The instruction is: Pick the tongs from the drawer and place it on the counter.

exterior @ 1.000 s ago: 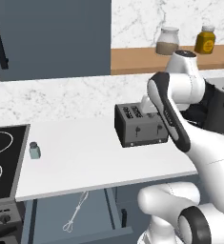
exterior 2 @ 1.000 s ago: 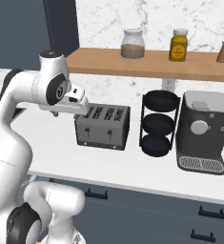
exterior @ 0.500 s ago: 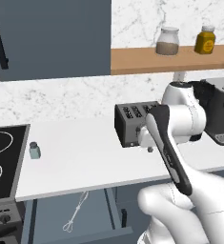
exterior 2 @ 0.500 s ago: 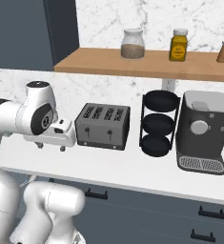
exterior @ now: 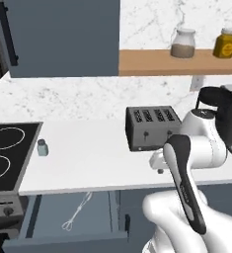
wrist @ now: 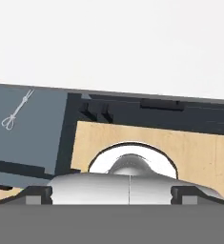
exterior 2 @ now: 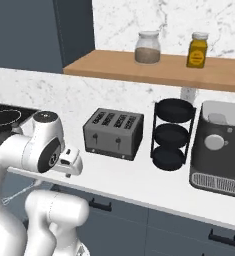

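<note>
The thin silvery tongs (exterior: 78, 212) lie in the open slate-blue drawer (exterior: 63, 243) below the white counter (exterior: 88, 153), left of my arm. In the hand view the tongs (wrist: 17, 112) sit at the upper left on the drawer floor (wrist: 32, 138), well away from my gripper (wrist: 111, 194), whose dark fingertips (wrist: 37, 193) stand wide apart with nothing between them. My gripper (exterior: 159, 161) hangs at the counter's front edge, in front of the toaster and right of the drawer. From the right side the gripper (exterior 2: 71, 164) points down over the edge, and the tongs (exterior 2: 14, 196) peek out at far left.
A grey toaster (exterior: 152, 127) stands on the counter behind my hand. A small shaker (exterior: 42, 147) sits beside the black cooktop (exterior: 4, 153). To the right are a black tiered rack (exterior 2: 173, 135) and a coffee machine (exterior 2: 220, 150). Jars line the wooden shelf (exterior 2: 154, 70).
My arm has swung down from above the toaster to the counter's front edge, and the jaws have widened. The tongs and drawer have not moved.
</note>
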Available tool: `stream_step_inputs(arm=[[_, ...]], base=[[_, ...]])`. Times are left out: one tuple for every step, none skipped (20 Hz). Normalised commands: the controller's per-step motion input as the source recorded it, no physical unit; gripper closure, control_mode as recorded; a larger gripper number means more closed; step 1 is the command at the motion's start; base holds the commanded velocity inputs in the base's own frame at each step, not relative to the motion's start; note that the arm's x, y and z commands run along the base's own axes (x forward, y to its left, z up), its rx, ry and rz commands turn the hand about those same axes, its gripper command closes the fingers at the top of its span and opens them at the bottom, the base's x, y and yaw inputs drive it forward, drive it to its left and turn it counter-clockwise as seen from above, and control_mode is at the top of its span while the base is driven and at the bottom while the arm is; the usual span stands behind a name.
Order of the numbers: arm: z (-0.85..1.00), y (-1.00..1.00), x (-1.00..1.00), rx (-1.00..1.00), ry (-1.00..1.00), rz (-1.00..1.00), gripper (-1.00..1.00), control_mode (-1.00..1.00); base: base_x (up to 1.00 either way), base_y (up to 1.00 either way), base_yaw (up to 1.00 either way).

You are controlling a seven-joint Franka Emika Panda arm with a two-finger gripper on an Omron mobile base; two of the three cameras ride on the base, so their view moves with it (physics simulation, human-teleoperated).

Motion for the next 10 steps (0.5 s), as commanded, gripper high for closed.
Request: stream_step_inputs(arm=[[0.00, 0.00, 0.00, 0.00, 0.00, 0.00, -1.00, 1.00], [0.00, 0.00, 0.00, 0.00, 0.00, 0.00, -1.00, 1.00], [0.00, 0.00, 0.00, 0.00, 0.00, 0.00, -1.00, 1.00], [0.00, 0.00, 0.00, 0.00, 0.00, 0.00, -1.00, 1.00], [0.00, 0.00, 0.00, 0.00, 0.00, 0.00, -1.00, 1.00], [0.00, 0.00, 0.00, 0.00, 0.00, 0.00, -1.00, 1.00], [0.00, 0.00, 0.00, 0.00, 0.00, 0.00, -1.00, 1.00], [0.00, 0.00, 0.00, 0.00, 0.00, 0.00, -1.00, 1.00], [0.00, 0.00, 0.00, 0.00, 0.00, 0.00, -1.00, 1.00], [0.00, 0.00, 0.00, 0.00, 0.00, 0.00, -1.00, 1.00]], base=[[0.00, -0.61, 0.74], [0.00, -0.46, 0.83], [0.06, -0.19, 0.87], [0.01, -0.08, 0.93], [0.04, -0.03, 0.95], [0.04, -0.02, 0.96], [0.00, -0.18, 0.95], [0.00, -0.21, 0.95], [0.00, -0.17, 0.97], [0.00, -0.18, 0.97]])
